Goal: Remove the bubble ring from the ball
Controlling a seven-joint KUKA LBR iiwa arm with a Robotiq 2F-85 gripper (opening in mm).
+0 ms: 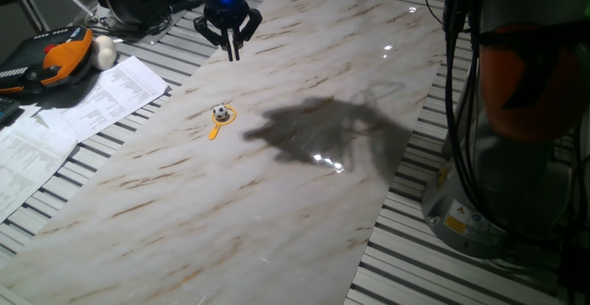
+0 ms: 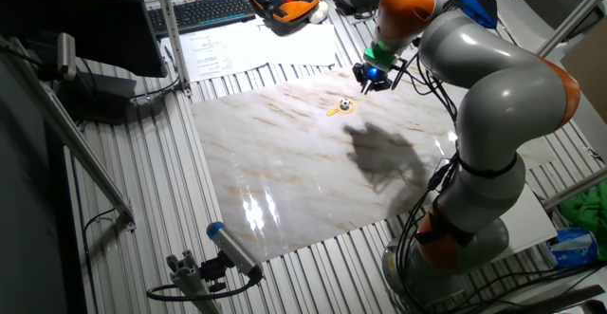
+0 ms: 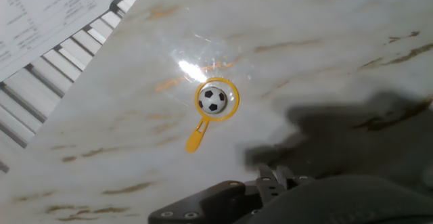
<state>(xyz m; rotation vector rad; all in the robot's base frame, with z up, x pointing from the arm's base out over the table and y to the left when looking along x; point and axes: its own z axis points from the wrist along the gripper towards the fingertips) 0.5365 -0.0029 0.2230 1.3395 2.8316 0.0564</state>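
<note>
The tiny football-patterned ball (image 1: 220, 112) sits inside the loop of the orange-yellow bubble ring (image 1: 216, 130), which lies flat on the marble board (image 1: 277, 213). In the hand view the ball (image 3: 214, 99) fills the ring (image 3: 234, 106), whose handle points down-left. Both also show in the other fixed view: ball (image 2: 345, 104), ring (image 2: 334, 111). My gripper (image 1: 230, 52) hangs above the board, beyond the ring and apart from it, fingers together and holding nothing. It also shows in the other fixed view (image 2: 372, 84).
Printed papers (image 1: 74, 111) lie left of the board on the slatted table. An orange-and-black tool (image 1: 55, 61) and a larger whitish ball (image 1: 104, 53) sit at far left. The arm's base (image 1: 516, 158) stands at the right. A keyboard (image 2: 209, 10) lies at the back.
</note>
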